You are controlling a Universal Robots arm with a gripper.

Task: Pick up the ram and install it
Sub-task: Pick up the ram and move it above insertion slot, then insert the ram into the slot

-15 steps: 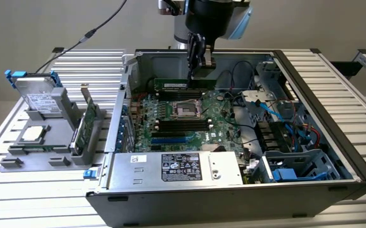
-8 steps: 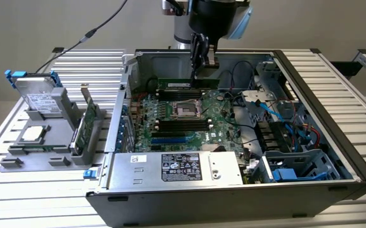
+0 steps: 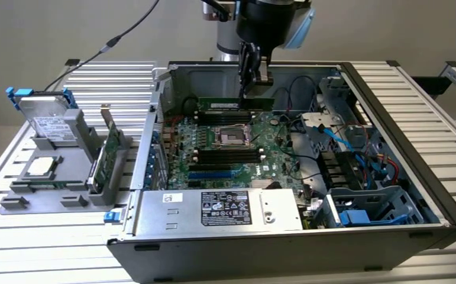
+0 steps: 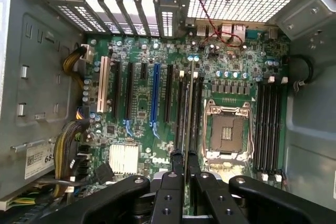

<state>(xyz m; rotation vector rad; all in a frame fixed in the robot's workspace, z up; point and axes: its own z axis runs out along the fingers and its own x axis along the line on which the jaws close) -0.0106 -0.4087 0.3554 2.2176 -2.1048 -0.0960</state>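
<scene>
Arm upright, pincer clamped on ram, over motherboard

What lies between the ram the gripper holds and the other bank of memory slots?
The CPU socket sits between the ram in the gripper and those slots, as both the exterior and wrist views show.

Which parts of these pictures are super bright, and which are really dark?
Exterior view: the slatted table glares white, while the computer case is shadowy inside. Wrist view: the vent grille is washed out white, and the fingers holding the ram look nearly black.
</scene>
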